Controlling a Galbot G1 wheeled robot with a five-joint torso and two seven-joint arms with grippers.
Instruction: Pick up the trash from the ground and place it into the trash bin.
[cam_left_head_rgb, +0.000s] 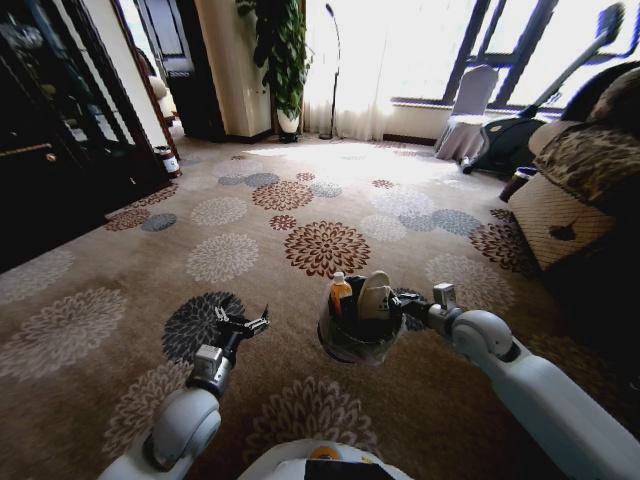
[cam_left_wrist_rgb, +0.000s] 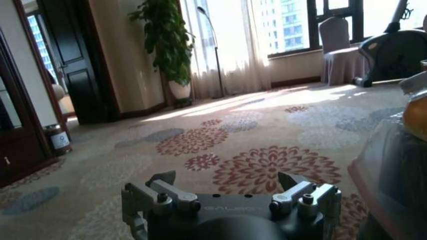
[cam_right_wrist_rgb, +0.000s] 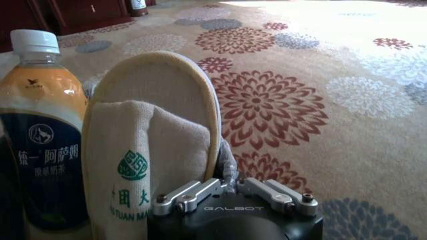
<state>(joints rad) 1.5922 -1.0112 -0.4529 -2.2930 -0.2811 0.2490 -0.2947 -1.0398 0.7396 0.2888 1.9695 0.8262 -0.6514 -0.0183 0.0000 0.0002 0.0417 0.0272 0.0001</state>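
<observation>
My right gripper (cam_left_head_rgb: 410, 310) is shut on the rim of the trash bin (cam_left_head_rgb: 352, 340), a small round bucket with a dark inside and pale wall. Trash stands upright inside it: a white-capped drink bottle (cam_left_head_rgb: 341, 293) and a beige slipper (cam_left_head_rgb: 374, 295). The right wrist view shows the bottle (cam_right_wrist_rgb: 41, 135) and the slipper (cam_right_wrist_rgb: 157, 145) close up, with the right gripper (cam_right_wrist_rgb: 230, 184) pinched together just to the right of them. My left gripper (cam_left_head_rgb: 243, 324) hovers open over the carpet to the left of the bin. In the left wrist view the left gripper (cam_left_wrist_rgb: 227, 182) holds nothing, and the bin (cam_left_wrist_rgb: 393, 170) shows at the edge.
A dark cabinet (cam_left_head_rgb: 50, 150) lines the left wall, with a small white-and-red can (cam_left_head_rgb: 166, 160) beside it. A patterned sofa (cam_left_head_rgb: 570, 200) and an exercise machine (cam_left_head_rgb: 520, 130) stand on the right. A plant (cam_left_head_rgb: 282, 60) and a covered chair (cam_left_head_rgb: 468, 110) are at the back. Flowered carpet (cam_left_head_rgb: 325, 248) spreads ahead.
</observation>
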